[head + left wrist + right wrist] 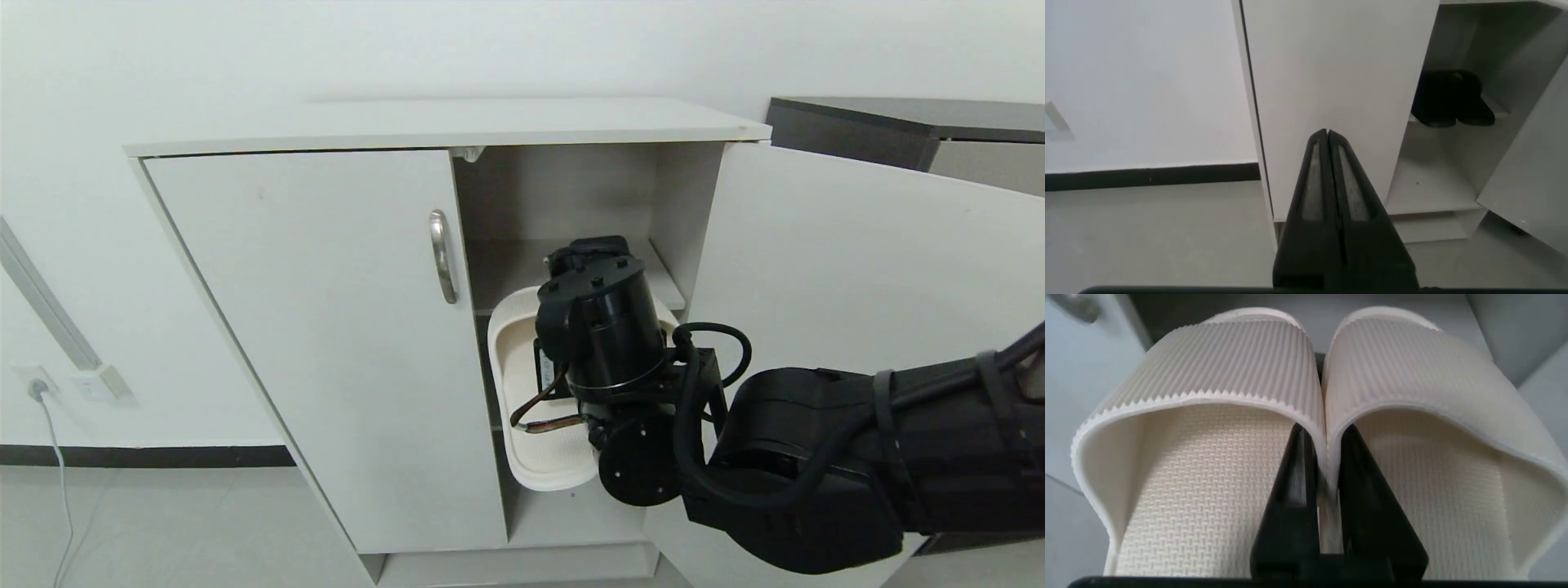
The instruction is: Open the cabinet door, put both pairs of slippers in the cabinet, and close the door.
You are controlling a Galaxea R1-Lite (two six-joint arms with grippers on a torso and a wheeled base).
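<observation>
right gripper [1321, 461] pinches the cream slippers [1233, 376] by their touching inner edges, in front of the cabinet [457, 122]; left gripper [1327, 147] pressed together, closed door [1331, 65] ahead.

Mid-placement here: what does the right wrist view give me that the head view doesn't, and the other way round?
Right wrist view: the right gripper pinching the touching inner edges of the cream slippers, whose straps are ribbed. Head view: the cabinet, its left door shut and its right door swung open, with the pair held at the open compartment's mouth. Both: the cream slippers, side by side.
</observation>
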